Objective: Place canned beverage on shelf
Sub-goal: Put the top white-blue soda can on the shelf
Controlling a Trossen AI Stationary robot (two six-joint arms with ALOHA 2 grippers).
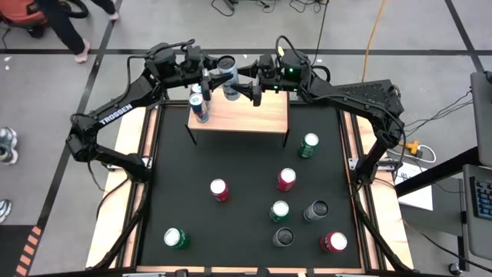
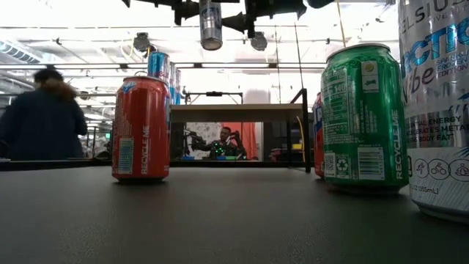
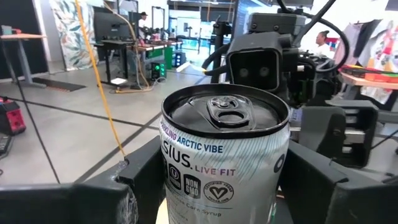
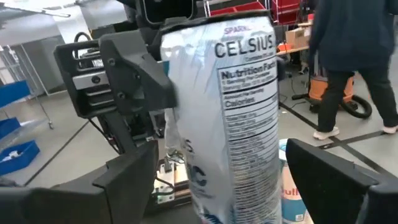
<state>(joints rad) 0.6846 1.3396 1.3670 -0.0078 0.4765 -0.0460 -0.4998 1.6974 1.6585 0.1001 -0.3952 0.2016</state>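
A white-and-silver Celsius can (image 1: 228, 77) hangs high over the far edge of the shelf (image 1: 246, 115), a light-wood board on black legs. My left gripper (image 1: 213, 80) is shut on the can from the table's left. My right gripper (image 1: 244, 81) faces it from the right and is open. Its fingers (image 4: 134, 177) stand on either side of the can (image 4: 230, 112) with a gap on each side. A blue-and-red can (image 1: 199, 104) stands on its base on the shelf's left end. My left gripper pinches the can's side wall (image 3: 171, 171) between its two fingers, on the upper part of the body just below the rim. The fingers come in level from the table's left. The can (image 2: 210, 23) hangs roughly upright, top up, lifted clear above the shelf.
Several cans stand on the black tabletop nearer than the shelf: red (image 1: 219, 189), magenta (image 1: 286, 178), green (image 1: 308, 145), green (image 1: 176, 238) and others toward the near right. The shelf board right of the blue-and-red can is bare. A person (image 2: 44, 117) stands beyond the table.
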